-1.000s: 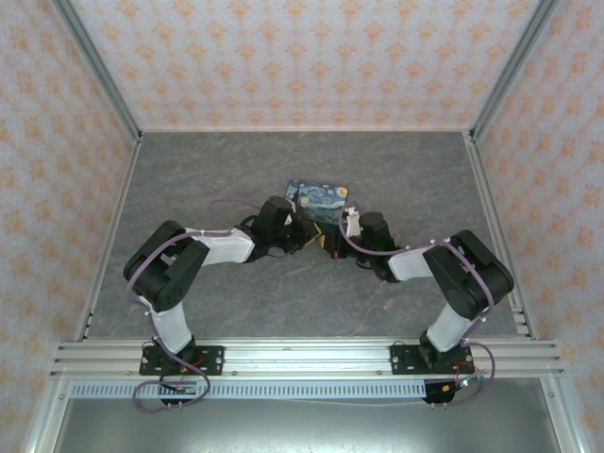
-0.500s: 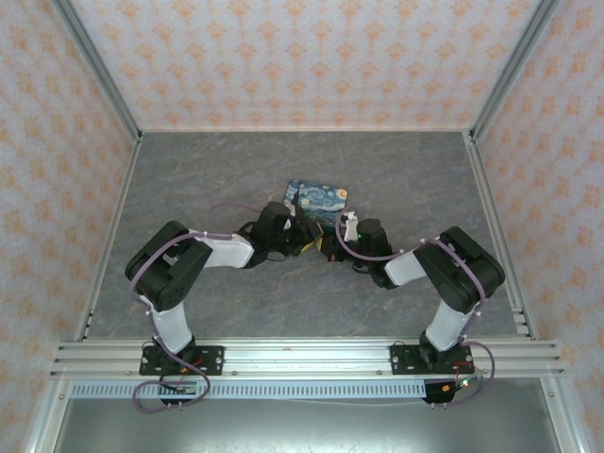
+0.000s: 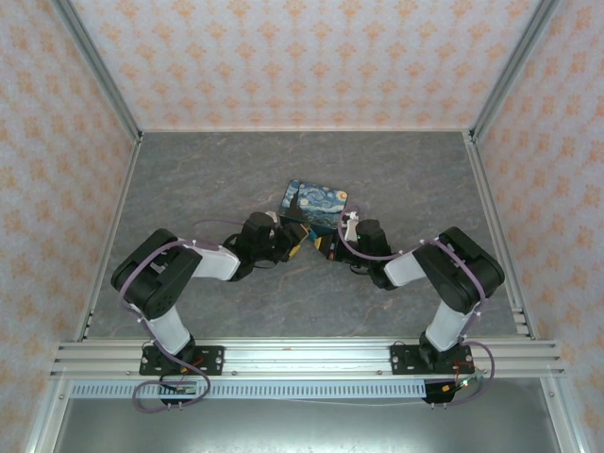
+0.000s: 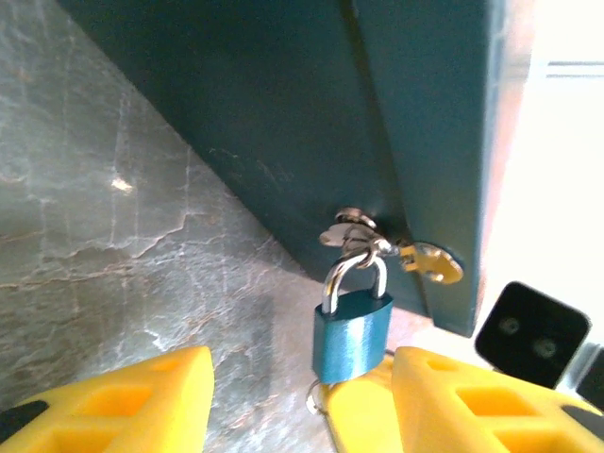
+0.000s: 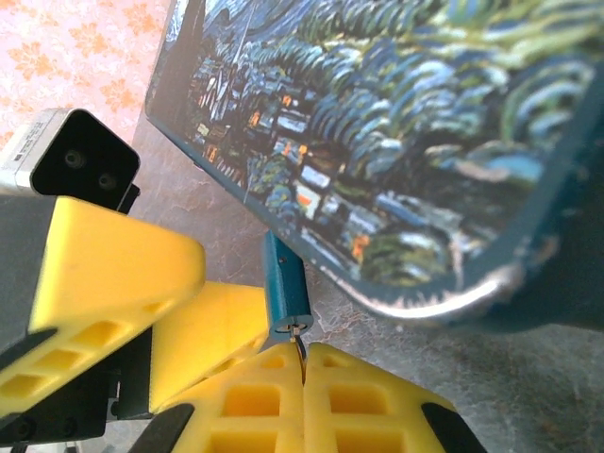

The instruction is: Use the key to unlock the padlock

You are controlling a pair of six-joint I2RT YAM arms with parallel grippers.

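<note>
Right gripper (image 5: 304, 366) sits clenched at the bottom of its wrist view, fingers pressed together on a thin metal loop that I take for the key (image 5: 300, 345), right under the padlock (image 5: 283, 288). That little blue lock hangs by its shackle from the hasp (image 4: 354, 231) on the painted tin (image 5: 396, 142), low and centre in the left wrist view. Left gripper (image 4: 294, 401) is spread wide there, a yellow finger on either side of the lock, holding nothing. To my eye the key is at the keyhole, so this is the insert-and-turn step. Next the left should close to steady the body while the right twists gently, since a hanging lock may swing away
</note>
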